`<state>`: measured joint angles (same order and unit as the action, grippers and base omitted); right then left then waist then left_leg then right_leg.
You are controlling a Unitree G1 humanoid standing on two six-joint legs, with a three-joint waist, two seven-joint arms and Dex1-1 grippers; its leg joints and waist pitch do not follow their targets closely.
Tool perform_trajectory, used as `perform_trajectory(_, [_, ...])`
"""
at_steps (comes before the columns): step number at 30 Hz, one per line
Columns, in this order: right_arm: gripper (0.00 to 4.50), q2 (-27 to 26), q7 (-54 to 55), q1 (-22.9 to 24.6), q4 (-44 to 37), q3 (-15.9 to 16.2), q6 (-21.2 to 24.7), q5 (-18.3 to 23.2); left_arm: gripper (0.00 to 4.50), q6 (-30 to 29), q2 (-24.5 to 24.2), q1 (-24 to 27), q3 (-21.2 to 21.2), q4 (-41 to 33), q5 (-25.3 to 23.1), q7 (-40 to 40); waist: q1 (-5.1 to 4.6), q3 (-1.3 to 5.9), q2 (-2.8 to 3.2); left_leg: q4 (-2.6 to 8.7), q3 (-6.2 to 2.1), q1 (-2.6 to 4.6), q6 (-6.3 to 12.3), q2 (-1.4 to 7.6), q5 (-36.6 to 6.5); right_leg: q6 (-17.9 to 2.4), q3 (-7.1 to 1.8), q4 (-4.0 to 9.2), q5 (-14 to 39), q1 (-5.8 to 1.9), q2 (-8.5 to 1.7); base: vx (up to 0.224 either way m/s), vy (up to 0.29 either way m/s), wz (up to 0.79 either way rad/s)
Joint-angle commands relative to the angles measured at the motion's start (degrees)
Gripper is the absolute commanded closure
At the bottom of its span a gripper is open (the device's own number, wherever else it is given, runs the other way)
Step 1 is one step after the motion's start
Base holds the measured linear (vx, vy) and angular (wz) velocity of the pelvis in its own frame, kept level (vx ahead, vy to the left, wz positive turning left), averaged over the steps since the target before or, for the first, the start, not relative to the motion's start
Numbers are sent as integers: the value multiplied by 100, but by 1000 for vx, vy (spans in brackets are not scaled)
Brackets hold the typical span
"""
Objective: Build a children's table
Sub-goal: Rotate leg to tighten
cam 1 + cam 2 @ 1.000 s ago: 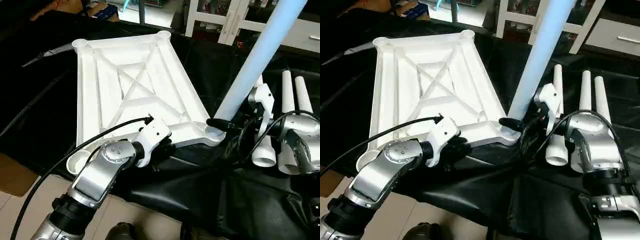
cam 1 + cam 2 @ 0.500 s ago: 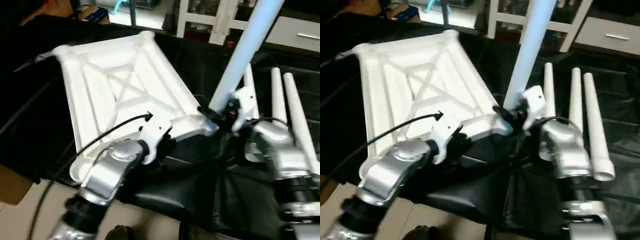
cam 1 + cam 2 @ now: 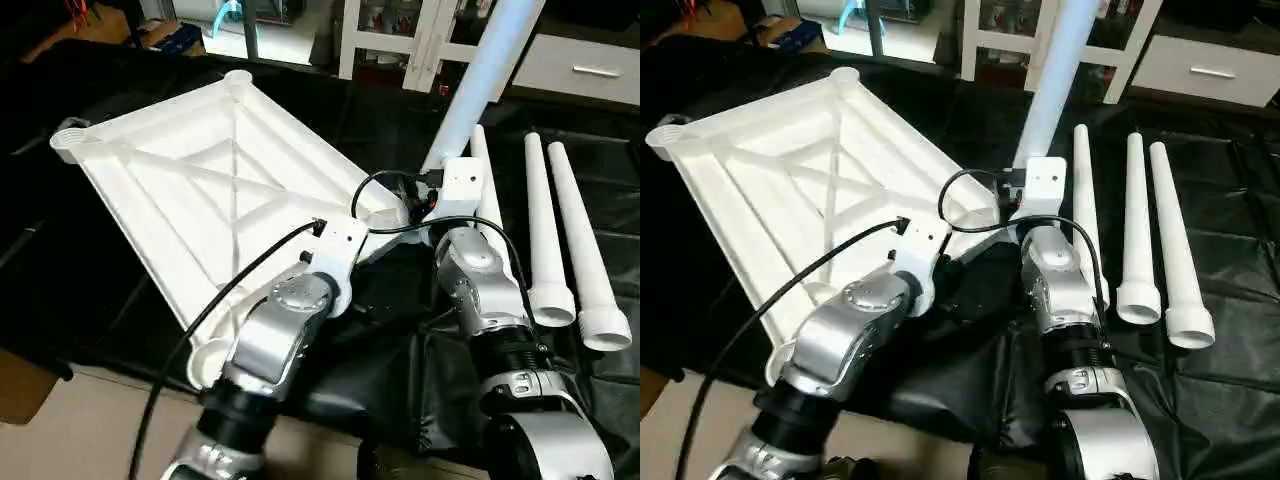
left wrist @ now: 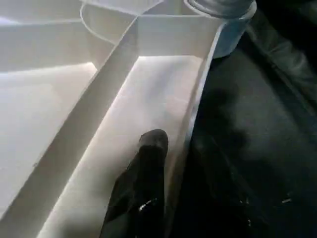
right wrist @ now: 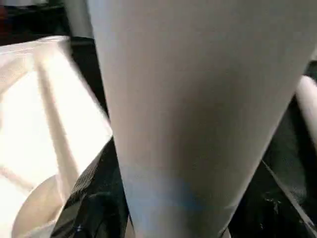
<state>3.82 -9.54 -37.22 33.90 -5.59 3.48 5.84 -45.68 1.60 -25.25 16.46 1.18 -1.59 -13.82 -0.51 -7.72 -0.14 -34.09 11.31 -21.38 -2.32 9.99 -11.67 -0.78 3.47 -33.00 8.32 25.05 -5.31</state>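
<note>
The white tabletop (image 3: 200,180) lies underside up on black cloth, its X-ribs showing. One long white leg (image 3: 480,70) rises tilted from the near right corner socket (image 3: 393,215). My right gripper (image 3: 425,203) is shut on that leg just above the socket; a black finger (image 5: 91,193) presses against the tube (image 5: 188,99). My left gripper (image 3: 352,280) is shut on the tabletop's near rim (image 4: 198,99), with one finger (image 4: 148,163) inside the rim wall. Three loose legs (image 3: 540,230) lie side by side to the right of my right arm.
The black-draped work table (image 3: 60,260) carries everything, its near edge dropping to the pale floor (image 3: 90,430). A cardboard piece (image 3: 20,385) lies on the floor at bottom left. White shelving (image 3: 400,40) stands behind the table.
The tabletop has turned, and the arms have moved with it. Both grippers keep their holds, and the leg stands steeper in the picture than before.
</note>
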Motion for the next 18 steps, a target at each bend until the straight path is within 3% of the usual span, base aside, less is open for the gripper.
perform_trajectory(1, [256, -115, -617, 142, -136, 424, 38, 125, 398, 300, -72, 57, 221, 37, 59, -363, 40, 357, -43, 477, -134, 31, 420, 231, -1452, -888, -215, 462, 2127, -256, -274, 0, 0, 0])
perform_trajectory(4, [187, 348, -1436, 427, -835, 530, 208, 362, 399, 529, -698, 242, 346, -277, 252, -1133, 89, 370, -47, 471, -124, 31, 530, 259, -1125, -1033, -230, 398, 1663, -299, -269, 0, 0, 0])
perform_trajectory(6, [185, 660, -1928, 595, -1284, 534, 457, 569, 399, 484, -1060, 351, 371, -437, 370, -1522, 125, 379, -19, 446, -114, 31, 715, 255, -729, -1244, -231, 328, 1170, -323, -264, 0, 0, 0])
perform_trajectory(8, [155, 930, -2349, 710, -1568, 548, 566, 695, 399, 542, -1323, 418, 405, -522, 410, -1782, 125, 389, -6, 424, -109, 35, 829, 278, -406, -1472, -229, 256, 722, -324, -250, 51, -11, 0])
perform_trajectory(10, [149, 1381, -2934, 861, -1905, 520, 635, 851, 399, 576, -1663, 497, 434, -615, 478, -2136, 142, 412, -14, 382, -92, 68, 992, 284, -9, -1676, -235, 183, 179, -322, -233, 26, 2, 1])
perform_trajectory(12, [146, 1661, -3285, 944, -2088, 473, 685, 971, 399, 609, -1846, 537, 439, -649, 502, -2332, 193, 422, -1, 335, -92, 66, 1309, 280, 487, -1834, -239, 113, -339, -327, -226, 0, 0, 0])
perform_trajectory(14, [146, 1909, -3589, 1020, -2245, 417, 732, 1079, 399, 644, -1974, 552, 429, -646, 521, -2424, 230, 415, -5, 317, -78, 62, 1431, 291, 499, -1880, -242, 113, -253, -314, -244, 0, 0, 0])
perform_trajectory(18, [146, 2289, -4115, 1159, -2487, 281, 969, 1399, 399, 762, -2163, 534, 399, -580, 542, -2559, 257, 377, -25, 356, -84, 52, 1260, 307, 24, -1769, -239, 191, 541, -323, -260, 0, 0, 0])
